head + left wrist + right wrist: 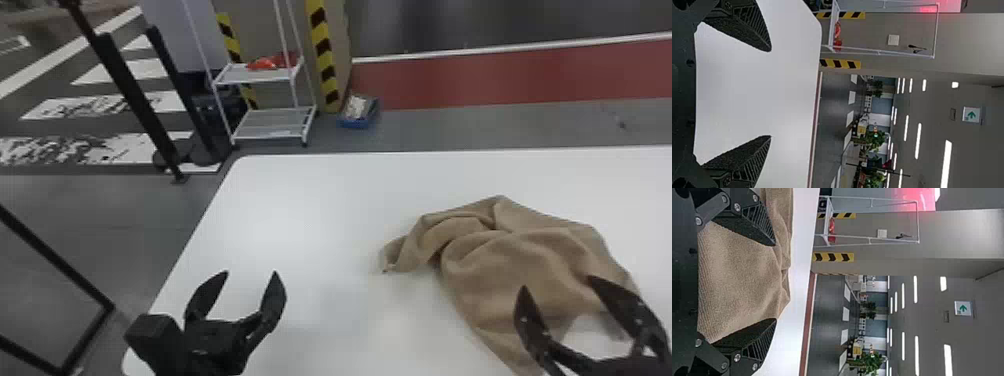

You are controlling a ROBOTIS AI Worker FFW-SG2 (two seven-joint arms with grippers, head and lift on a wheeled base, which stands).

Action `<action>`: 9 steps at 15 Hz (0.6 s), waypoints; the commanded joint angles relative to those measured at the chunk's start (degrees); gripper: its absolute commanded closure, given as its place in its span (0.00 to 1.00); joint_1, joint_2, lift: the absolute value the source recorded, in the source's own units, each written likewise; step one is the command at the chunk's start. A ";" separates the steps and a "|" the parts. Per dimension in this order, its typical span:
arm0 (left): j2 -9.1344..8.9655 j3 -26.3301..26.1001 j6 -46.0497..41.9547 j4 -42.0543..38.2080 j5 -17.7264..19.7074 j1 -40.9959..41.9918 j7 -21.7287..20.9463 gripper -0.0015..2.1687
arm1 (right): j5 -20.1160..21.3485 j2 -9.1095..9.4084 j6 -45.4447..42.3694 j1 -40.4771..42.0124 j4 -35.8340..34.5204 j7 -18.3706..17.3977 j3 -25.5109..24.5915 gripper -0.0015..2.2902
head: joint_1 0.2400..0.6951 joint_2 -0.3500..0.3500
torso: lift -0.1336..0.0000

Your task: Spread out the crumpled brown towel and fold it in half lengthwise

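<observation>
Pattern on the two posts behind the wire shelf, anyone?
The posts carry slanted yellow and black stripes, clearest in the head view.

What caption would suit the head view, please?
Open right gripper at a crumpled brown towel, open left gripper over the white table.

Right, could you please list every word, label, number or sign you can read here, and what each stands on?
Words, brands, numbers: none readable.
Sign: a green arrow on a white panel in the room behind; any small print there is unreadable.
Brown towel and white table: no readable label.
</observation>
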 commanded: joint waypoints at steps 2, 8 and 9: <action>-0.09 -0.07 -0.01 0.30 0.00 0.07 -0.07 0.05 | -0.05 0.05 -0.55 0.17 0.21 0.00 -0.30 0.10 | 1.00 0.87 | 0.07; -0.36 -0.24 0.52 -0.14 -0.88 0.07 -0.60 0.05 | -0.05 0.05 -1.96 0.17 1.27 0.00 -1.00 0.10 | 1.00 0.86 | 0.07; -0.36 -0.15 1.05 -0.49 -1.49 0.07 -1.39 0.05 | -0.13 0.05 -2.13 0.00 1.62 0.00 -1.26 0.10 | 1.00 0.85 | 0.07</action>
